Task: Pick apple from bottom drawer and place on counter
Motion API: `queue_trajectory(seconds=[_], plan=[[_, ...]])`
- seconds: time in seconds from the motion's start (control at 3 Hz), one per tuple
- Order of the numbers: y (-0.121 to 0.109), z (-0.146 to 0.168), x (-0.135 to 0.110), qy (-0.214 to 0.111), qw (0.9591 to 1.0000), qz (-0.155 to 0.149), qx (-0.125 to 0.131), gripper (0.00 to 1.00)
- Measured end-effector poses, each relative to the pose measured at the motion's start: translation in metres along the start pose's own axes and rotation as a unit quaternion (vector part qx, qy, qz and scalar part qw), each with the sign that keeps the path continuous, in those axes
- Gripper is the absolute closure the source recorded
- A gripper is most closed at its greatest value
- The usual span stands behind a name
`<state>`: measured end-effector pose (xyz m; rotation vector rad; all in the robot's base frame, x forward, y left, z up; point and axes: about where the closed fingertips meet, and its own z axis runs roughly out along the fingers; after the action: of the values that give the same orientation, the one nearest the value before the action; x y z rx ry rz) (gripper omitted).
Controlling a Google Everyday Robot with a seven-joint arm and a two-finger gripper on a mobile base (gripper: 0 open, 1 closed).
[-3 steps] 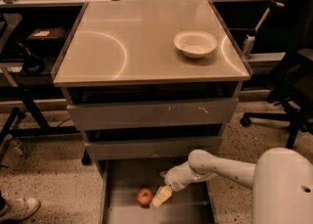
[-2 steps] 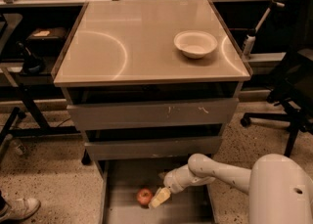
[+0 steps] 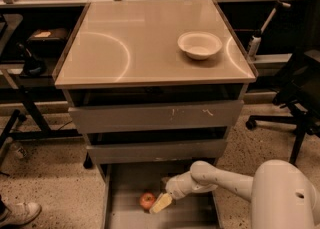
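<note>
Little has moved since a second ago: the gripper (image 3: 160,204) has crept a touch closer to the apple (image 3: 147,200), the robot's white body (image 3: 285,198) fills more of the lower right corner, and the apple lies where it lay. The gripper's pale tip sits low in the bottom drawer (image 3: 125,188), just beside the apple's right flank and possibly touching it; the gripper is not closed on the fruit, but whether it is spread cannot be told. The apple rests on the drawer floor, left of centre and toward the front. Judged risks are these. A round apple met from one side is likely to roll off toward the left wall or deeper under the cabinet. An off-centre grasp could squeeze it out. On lifting, the wrist lies close below the front of the middle drawer (image 3: 155,150) and could strike it. On the counter (image 3: 140,48), a hasty release could send the apple rolling toward the edge or against the white bowl (image 3: 199,45). The gripper points down and left, and the arm (image 3: 220,179) runs rightward and slightly up from it, crossing the drawer's right side into the body.
</note>
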<state>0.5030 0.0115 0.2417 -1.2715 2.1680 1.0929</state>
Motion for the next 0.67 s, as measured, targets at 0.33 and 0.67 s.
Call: queue_trajectory(seconds=[0.33,0.67], plan=[[-0.016,0.019,0.009,-0.02,0.9993,-0.003,0.031,0.0],[-0.026,0.036,0.022,-0.038,0.9981,0.01,0.048,0.0]])
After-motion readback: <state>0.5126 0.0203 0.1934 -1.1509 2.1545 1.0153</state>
